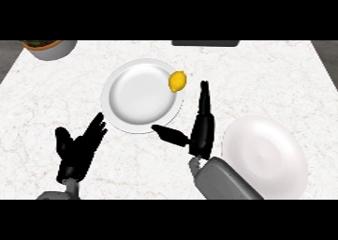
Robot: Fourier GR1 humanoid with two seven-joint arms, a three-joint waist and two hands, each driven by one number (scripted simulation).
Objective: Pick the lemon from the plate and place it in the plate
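A yellow lemon [177,81] lies on the right rim of a white plate [133,105] in the middle of the counter. A second white plate [268,152] sits at the lower right, with nothing on it. My right hand [202,129] is open between the two plates. Its straight fingers point up toward the lemon, the tips level with it and to its right, not touching. Its thumb sticks out left over the first plate's lower rim. My left hand [78,147] rests open at the lower left, fingers up.
A grey bowl [52,48] holding something dark and green stands at the back left corner. A dark flat object [206,43] lies at the back edge. The marble counter ends at grey floor on the left and right sides.
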